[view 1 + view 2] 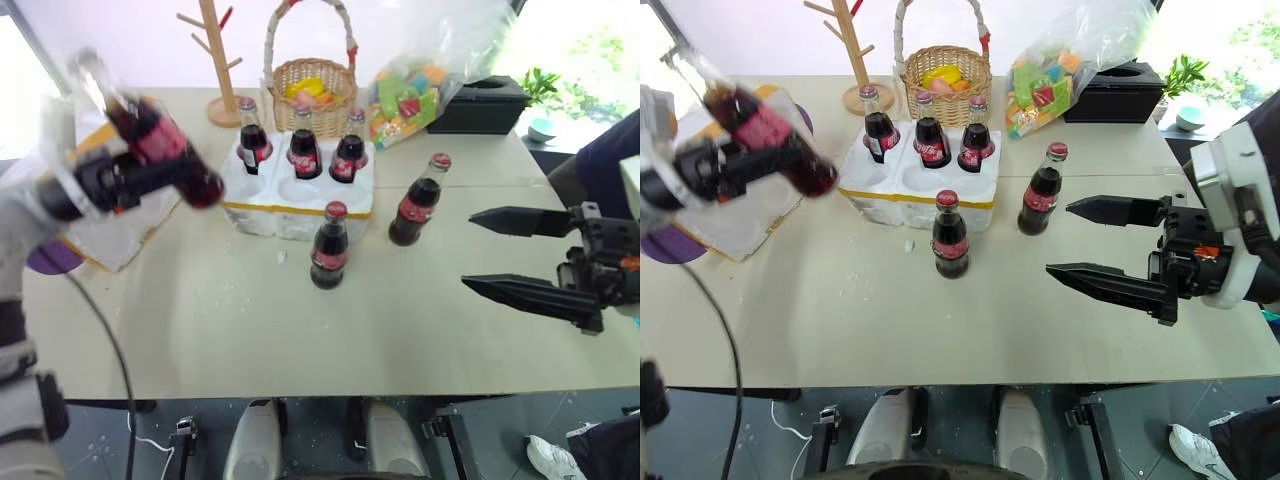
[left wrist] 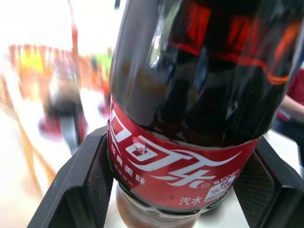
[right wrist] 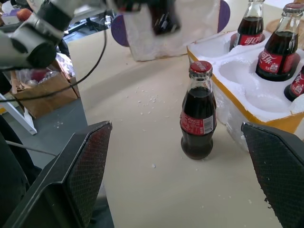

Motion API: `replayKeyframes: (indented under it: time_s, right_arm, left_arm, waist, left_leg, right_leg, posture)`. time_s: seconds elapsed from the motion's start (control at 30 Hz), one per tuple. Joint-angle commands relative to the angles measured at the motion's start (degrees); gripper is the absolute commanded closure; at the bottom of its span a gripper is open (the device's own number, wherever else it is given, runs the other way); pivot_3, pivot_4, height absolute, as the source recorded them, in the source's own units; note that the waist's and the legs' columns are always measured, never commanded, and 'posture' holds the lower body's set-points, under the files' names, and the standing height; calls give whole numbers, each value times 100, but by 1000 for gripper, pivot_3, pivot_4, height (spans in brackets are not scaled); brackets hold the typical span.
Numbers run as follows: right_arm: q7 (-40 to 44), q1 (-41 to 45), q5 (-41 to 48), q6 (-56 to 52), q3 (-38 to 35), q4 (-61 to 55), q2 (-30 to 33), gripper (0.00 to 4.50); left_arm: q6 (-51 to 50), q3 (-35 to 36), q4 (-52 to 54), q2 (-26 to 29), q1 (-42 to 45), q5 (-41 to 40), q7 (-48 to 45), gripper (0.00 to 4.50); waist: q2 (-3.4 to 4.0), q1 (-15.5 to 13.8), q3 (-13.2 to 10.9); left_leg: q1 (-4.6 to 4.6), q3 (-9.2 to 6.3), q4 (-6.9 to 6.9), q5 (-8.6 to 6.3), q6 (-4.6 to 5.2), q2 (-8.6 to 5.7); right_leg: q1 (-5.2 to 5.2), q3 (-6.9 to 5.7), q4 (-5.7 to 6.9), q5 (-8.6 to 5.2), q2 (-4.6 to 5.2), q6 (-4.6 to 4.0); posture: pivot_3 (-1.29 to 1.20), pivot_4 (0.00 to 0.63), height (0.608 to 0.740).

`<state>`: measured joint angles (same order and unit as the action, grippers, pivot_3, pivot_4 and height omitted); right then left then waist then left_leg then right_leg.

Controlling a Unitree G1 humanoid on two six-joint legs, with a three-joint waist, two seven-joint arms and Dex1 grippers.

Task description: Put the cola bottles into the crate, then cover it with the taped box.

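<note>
Right gripper [image 1: 485, 252] wide open, empty, above counter [image 1: 300, 330]. Left gripper [image 1: 120, 180] holds tilted dark glass cola bottle w/ red label [image 1: 150, 135]. White styrofoam crate [image 1: 300, 190] holds three bottles.

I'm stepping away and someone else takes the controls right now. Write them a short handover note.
Left gripper: shut on a small glass cola bottle with a red label, lifted and tilted above the table's left side.
Right gripper: open, empty, hovering over the table's right side.
Low white styrofoam crate with yellow tape band: three bottles stand in its back wells; the front wells are empty.
Two more bottles stand on the beige table: one before the crate, one at its right.
Large white taped styrofoam box lies at the left.
Left: load three bottles, then cover.
</note>
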<state>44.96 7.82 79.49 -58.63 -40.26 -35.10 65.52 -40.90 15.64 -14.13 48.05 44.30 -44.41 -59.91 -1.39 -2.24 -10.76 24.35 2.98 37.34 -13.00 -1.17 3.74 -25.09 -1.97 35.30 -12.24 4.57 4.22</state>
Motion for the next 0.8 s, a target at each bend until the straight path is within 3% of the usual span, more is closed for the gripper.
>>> replayKeyframes:
  time_s: [0.03, 0.2, 0.43, 0.5, 0.57, 0.67, 0.8]
  right_arm:
    - [-318, 68, 151, 228, 56, -148, -109, 0]
    - [-714, -62, 317, 315, 121, -255, -241, 0]
    - [-972, -211, 201, 418, 276, -232, -347, 0]
    - [-942, -283, -93, 494, 400, -249, -366, 0]
    - [-911, -339, -413, 605, 565, -273, -409, 0]
    - [-878, -470, -1209, 912, 990, -368, -502, 0]
    - [-1023, -567, -1948, 1278, 1627, -365, -909, 0]
  left_arm:
    - [1075, -591, -1569, -494, 1004, 956, -150, 1682]
    - [2035, -1115, -2991, -1070, 1680, 1790, -731, 1682]
    - [3230, -1611, -3476, -1326, 1468, 2833, -838, 1682]
    - [3503, -1625, -3476, -1308, 1377, 3003, -799, 649]
    - [3623, -1578, -3396, -1280, 1290, 3039, -835, 78]
    - [3510, -1337, -3082, -1221, 1127, 2859, -848, 78]
    - [2430, -674, -1866, -918, 721, 2031, -940, 78]
  waist:
    - [-4, -32, 1]
    - [-25, 20, -12]
    - [-34, -6, -17]
    - [-35, 0, -18]
    - [-33, 7, -17]
    - [-32, 20, -16]
    - [-32, 34, -16]
  left_leg:
    - [0, -9, 2, 1, 1, -1]
    - [16, 0, 2, -2, 6, -1]
    - [20, -5, -2, -2, 8, 1]
    - [21, -5, 7, -2, 8, 1]
    - [18, -3, 10, -2, 7, 1]
    - [13, -3, 10, -2, 8, 2]
    - [14, -4, 8, -2, 8, 4]
  right_leg:
    - [6, -5, 1, 0, -2, 1]
    - [-4, -1, -12, 10, 0, 21]
    - [-11, -4, -3, 12, -2, 28]
    - [-9, -3, -3, 9, -1, 23]
    - [-5, -1, -3, 6, 2, 17]
    - [-6, 0, 3, 6, 1, 17]
    - [-10, 0, 11, 12, -2, 29]
  posture:
    - [0, 150, 740]
    - [0, 150, 740]
    - [0, 150, 740]
    - [0, 150, 740]
    - [0, 150, 740]
    - [0, 150, 740]
    - [0, 150, 740]
